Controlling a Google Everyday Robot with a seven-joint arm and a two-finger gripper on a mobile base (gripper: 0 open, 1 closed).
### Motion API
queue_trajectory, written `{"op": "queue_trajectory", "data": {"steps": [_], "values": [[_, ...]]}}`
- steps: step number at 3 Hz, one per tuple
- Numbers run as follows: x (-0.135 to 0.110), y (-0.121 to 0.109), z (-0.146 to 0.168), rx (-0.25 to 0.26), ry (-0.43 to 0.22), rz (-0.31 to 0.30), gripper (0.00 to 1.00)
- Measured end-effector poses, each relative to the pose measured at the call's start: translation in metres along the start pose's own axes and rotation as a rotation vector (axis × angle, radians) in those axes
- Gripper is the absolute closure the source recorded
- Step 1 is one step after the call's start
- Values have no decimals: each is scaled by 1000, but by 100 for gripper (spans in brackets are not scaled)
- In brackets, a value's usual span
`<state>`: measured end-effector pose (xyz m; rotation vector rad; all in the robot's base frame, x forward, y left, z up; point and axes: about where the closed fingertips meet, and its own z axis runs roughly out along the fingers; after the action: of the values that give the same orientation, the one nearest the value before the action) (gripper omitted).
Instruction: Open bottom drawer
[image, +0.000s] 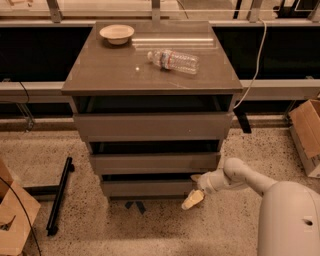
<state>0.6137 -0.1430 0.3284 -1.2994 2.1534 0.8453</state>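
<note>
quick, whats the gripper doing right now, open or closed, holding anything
gripper: low at the right end of the bottom drawer, near the floor; it is open, and no held item shows.

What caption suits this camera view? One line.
Cream-tipped gripper at the right end of the glossy grey-brown bottom drawer front, lowest of three.

floor: speckled terrazzo (150, 235) | furniture: grey-brown cabinet (115, 70) | right: cardboard box (306, 135) | back: dark panels (35, 55)
</note>
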Motion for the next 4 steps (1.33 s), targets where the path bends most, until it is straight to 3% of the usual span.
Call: {"op": "queue_trajectory", "data": {"steps": [2,4], "values": [[20,-35,49,-13,-101,73,0],[27,-85,63,56,-183,95,0]]}}
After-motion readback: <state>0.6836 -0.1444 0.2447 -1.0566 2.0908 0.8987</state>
